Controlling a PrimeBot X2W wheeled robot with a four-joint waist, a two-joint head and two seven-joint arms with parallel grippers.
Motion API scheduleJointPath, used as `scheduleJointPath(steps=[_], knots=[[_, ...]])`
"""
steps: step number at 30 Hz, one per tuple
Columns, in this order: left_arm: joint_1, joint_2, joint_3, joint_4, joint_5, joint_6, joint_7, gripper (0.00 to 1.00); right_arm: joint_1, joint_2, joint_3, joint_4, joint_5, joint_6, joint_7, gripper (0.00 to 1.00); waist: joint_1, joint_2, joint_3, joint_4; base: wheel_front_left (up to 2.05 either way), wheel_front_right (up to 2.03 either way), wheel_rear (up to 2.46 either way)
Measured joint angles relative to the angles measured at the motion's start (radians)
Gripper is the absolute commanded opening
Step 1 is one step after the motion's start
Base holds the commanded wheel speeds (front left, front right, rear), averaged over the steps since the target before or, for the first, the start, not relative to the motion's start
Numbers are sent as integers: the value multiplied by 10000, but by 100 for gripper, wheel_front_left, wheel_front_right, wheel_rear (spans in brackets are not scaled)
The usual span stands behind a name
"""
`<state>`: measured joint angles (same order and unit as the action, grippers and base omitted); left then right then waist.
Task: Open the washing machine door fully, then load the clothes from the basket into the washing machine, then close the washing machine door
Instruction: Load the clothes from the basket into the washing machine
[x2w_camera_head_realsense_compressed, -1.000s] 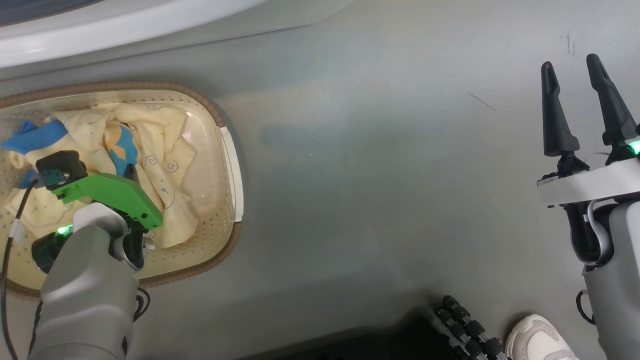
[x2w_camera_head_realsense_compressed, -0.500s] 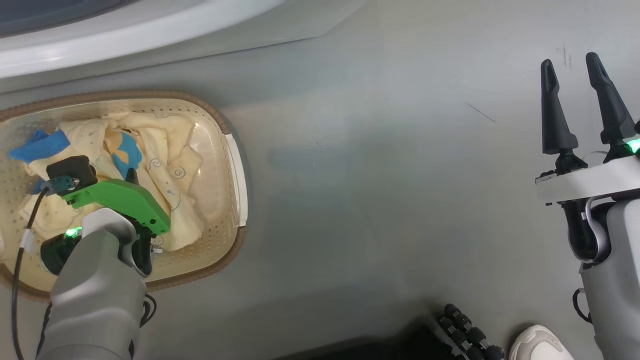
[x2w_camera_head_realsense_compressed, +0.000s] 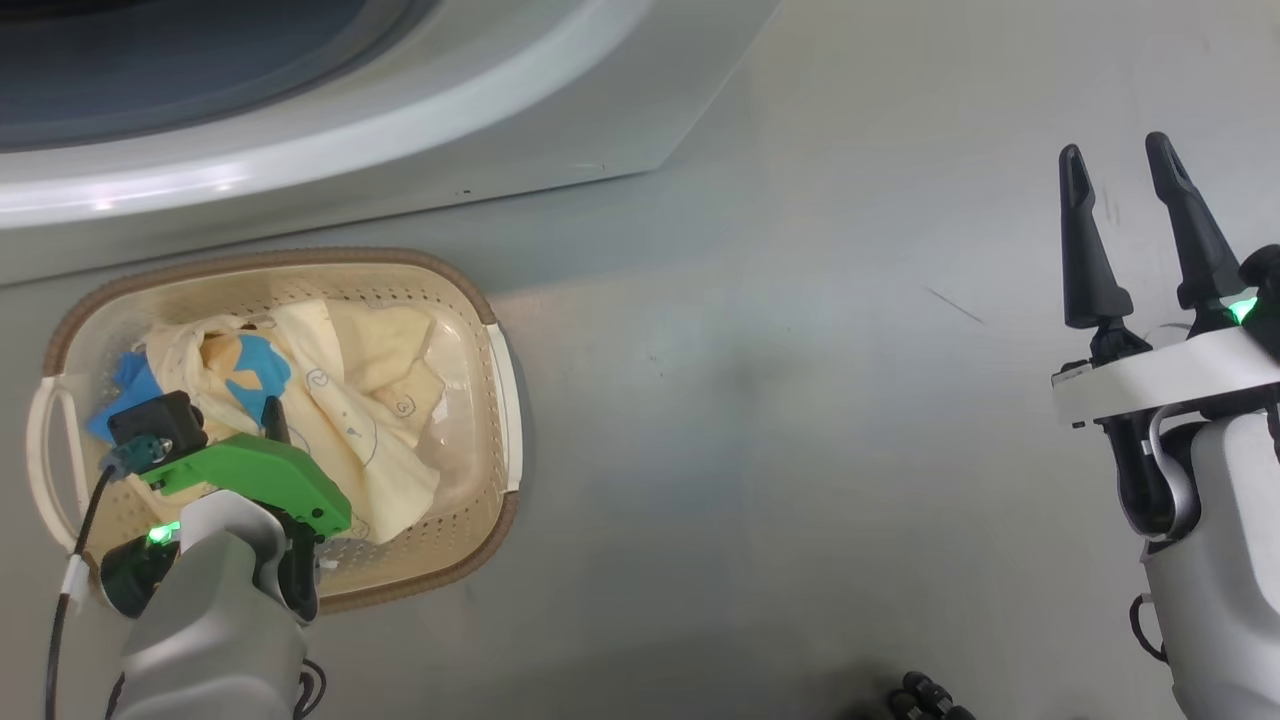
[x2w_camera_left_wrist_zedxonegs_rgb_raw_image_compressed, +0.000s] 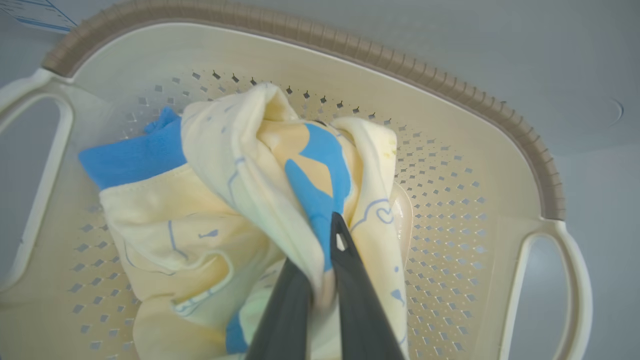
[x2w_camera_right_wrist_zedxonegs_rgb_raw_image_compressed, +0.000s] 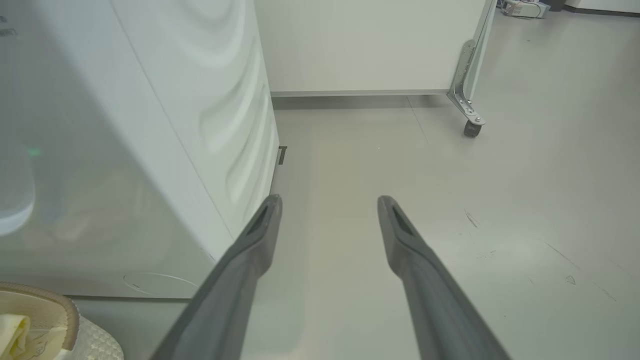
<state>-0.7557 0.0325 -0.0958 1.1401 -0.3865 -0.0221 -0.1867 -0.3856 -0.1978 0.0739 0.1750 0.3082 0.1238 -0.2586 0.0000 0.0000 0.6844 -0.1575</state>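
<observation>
Left hand: nearest the viewer, low in the basket, its two dark fingers pressed together on a fold of cream and blue cloth.
Clothes: a small rumpled pile inside the basket; the pinched fold stands up at the fingertips and the rest lies on the basket floor.
Basket: on the floor at the robot's left, its long side running alongside the front of the machine.
Right hand: fingers spread wide, holding nothing, well apart from the basket on the robot's right.
Washing machine: just past the basket's far rim, up and away from the left hand.
Key relation: the load must likely travel up and forward from the basket to the machine, and the left arm is much the nearer.
Hard to make out: one left finger is partly buried in cloth. The dark curve at the top of the head view is cut off; whether it is drum or door I cannot tell.
</observation>
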Motion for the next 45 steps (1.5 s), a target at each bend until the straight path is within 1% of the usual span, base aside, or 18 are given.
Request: scheduleJointPath(steps=[15, 25, 29, 35, 45], knots=[[1316, -40, -77, -38, -184, -458, -520, 0, 1285, 151, -8, 426, -100, 0, 0, 100, 0, 0, -2073, 187, 0, 0, 0], [2280, -42, -334, -502, -449, -736, -604, 0, 2067, 159, 0, 614, -173, 0, 0, 100, 0, 0, -3362, 229, 0, 0, 0], [2676, -42, -495, -794, -562, -798, -604, 0, 2458, 150, -12, 654, -188, 0, 0, 100, 0, 0, -3924, 241, 0, 0, 0], [3166, -42, -508, -1758, -633, -811, -606, 0, 2882, 132, -77, 646, -215, 0, 0, 100, 0, 0, -4680, 266, 0, 0, 0], [4223, -40, -646, -3010, -721, -819, -606, 0, 3460, 125, -251, 619, -286, 0, 0, 100, 0, 0, -5647, 386, 0, 0, 0]])
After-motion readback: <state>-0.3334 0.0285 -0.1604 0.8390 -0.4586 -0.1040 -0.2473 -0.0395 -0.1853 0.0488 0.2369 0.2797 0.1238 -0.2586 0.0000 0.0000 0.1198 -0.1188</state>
